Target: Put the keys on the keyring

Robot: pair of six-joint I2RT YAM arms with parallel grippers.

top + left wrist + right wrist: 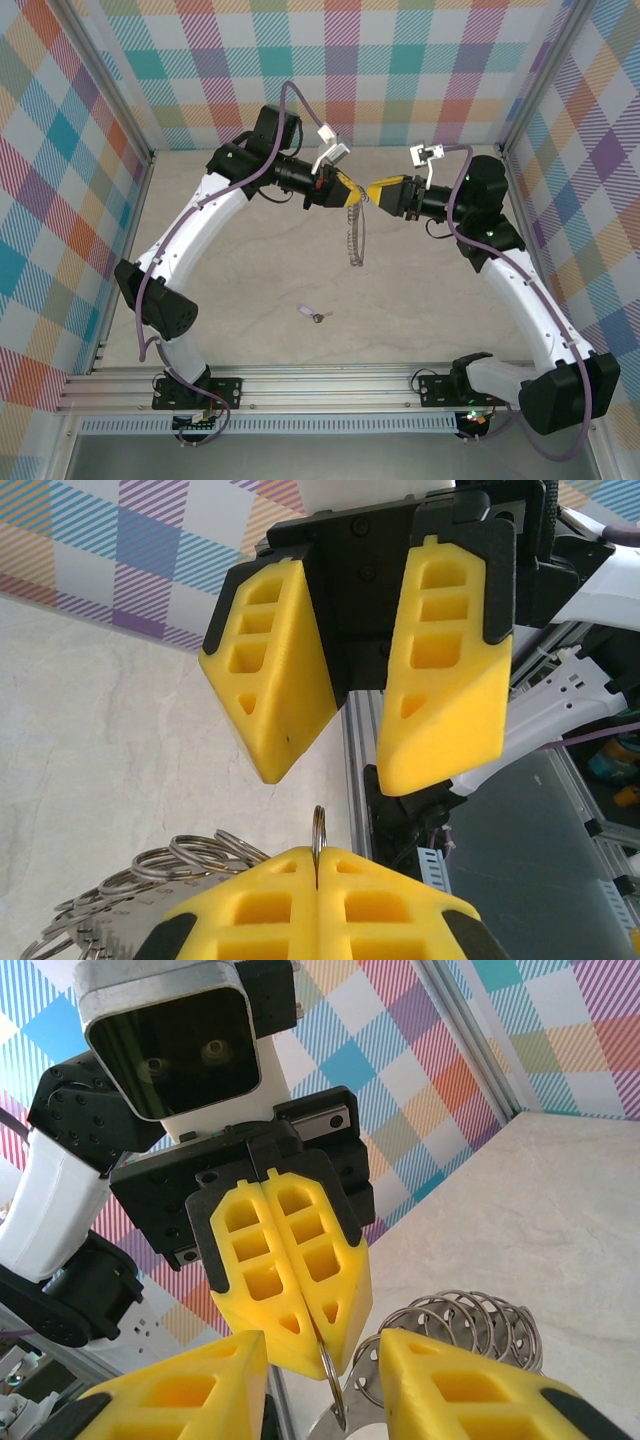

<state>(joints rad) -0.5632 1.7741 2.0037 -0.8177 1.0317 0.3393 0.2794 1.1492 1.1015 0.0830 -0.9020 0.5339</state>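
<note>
Here, the layout: both arms meet nose to nose above the middle of the table, and the keyring dangles from the point where they meet.
Left gripper: its fingers are clenched flat together on one thin loop at the keyring's top edge. That loop pokes up through the seam between them, and the rest of the coil hangs below and off to one side.
Right gripper: its fingers are released, with a clear gap between them. They bracket the pinched loop and the left tips without touching the metal, as far as the wrist views show.
Why held this way: judging from the pose, the left arm lifts the ring off the table so it hangs free. This presents a loop's edge to the other arm, which can then work on it.
Keys: the pale tab and its small brown metal bit lie on the table near the front, well apart from the hanging ring and from both grippers. Nothing holds them.
Task stage: probably early, since the keys are not yet on the ring.
Next need: the right arm likely has to fetch the keys or spread the loop first; which one I cannot tell.
Risk: the pinch is on a thin wire edge, so the ring could swivel or slip.
</note>
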